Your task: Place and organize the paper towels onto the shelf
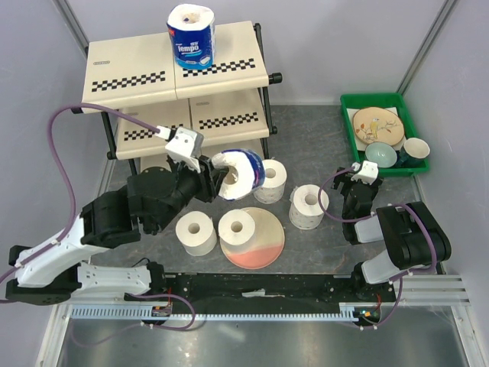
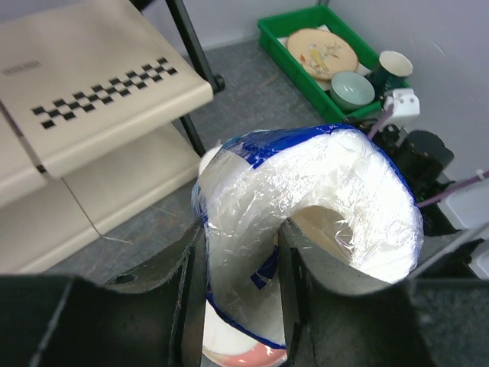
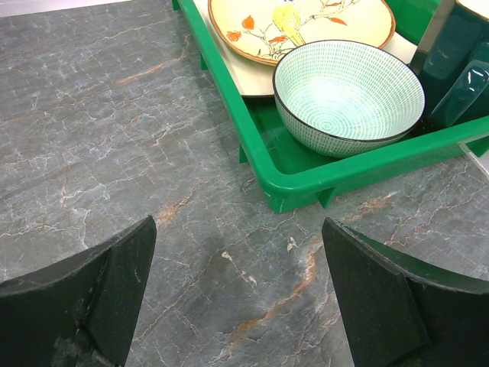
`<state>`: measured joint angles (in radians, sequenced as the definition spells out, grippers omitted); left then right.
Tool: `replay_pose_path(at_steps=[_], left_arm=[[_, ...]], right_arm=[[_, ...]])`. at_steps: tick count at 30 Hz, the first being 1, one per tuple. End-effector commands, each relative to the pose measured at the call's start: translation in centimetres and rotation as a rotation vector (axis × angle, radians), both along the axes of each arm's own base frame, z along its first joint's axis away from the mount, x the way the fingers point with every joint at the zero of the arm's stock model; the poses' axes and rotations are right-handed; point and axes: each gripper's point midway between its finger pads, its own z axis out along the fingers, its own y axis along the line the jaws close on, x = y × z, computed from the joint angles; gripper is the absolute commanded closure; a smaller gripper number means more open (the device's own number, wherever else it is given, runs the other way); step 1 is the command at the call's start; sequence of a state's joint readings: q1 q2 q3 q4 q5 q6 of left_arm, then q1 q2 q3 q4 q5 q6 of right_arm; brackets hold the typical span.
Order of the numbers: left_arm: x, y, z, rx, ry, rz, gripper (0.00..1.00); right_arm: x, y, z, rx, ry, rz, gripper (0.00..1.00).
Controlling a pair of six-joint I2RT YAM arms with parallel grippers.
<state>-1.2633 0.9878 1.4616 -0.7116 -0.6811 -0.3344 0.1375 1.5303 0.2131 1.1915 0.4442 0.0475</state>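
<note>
Green tray (image 1: 346, 130) — plate (image 1: 377, 125), bowl (image 1: 380, 155), cup (image 1: 416, 149); top shelf (image 1: 130, 57) — wrapped roll (image 1: 191, 37).

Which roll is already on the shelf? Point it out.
The blue-wrapped Tempo roll upright on the shelf's top tier. The other wrapped roll is in the left hand; the unwrapped rolls stand off it.

— The wrapped rolls?
— One Tempo roll (image 1: 191, 34) stands atop the shelf (image 1: 130, 65); the other wrapped roll (image 1: 241, 174) hangs tilted, squashed, beside it.
— Unwrapped?
— Left roll (image 1: 196, 232), centre roll (image 1: 238, 227), back roll (image 1: 270, 180), right roll (image 1: 308, 206): white, upright.
</note>
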Motion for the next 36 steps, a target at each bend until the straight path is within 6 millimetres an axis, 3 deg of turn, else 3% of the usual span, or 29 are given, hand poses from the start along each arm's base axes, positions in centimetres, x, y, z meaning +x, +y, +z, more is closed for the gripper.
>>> replay_pose_path(at_steps=[1,7,14,22,26,36], left_arm=[[1.0,4.3,6.6,-0.096,-0.155,0.122,0.66],[0.9,8.5,11.7,-0.162,-0.253,0.205,0.67],[1.5,11.9,15.3,-0.133,-0.359,0.325,0.67],[0.8,19.7,19.5,-0.13,-0.494,0.525,0.66],[0.7,20.7,21.3,-0.117,-0.53,0.565,0.66],[1.5,17.9,24.6,-0.046,-0.615,0.557,0.64]], right_arm=[[0.5,0.1,1.2,0.007,-0.047,0.0,0.02],[0.6,0.1,1.1,0.007,-0.042,0.004,0.02],[0.6,0.2,1.2,0.007,-0.045,0.006,0.02],[0.6,0.1,1.2,0.007,-0.044,0.004,0.02],[0.6,0.1,1.3,0.007,-0.047,0.004,0.02],[0.6,0.1,1.2,0.008,-0.046,0.004,0.02]])
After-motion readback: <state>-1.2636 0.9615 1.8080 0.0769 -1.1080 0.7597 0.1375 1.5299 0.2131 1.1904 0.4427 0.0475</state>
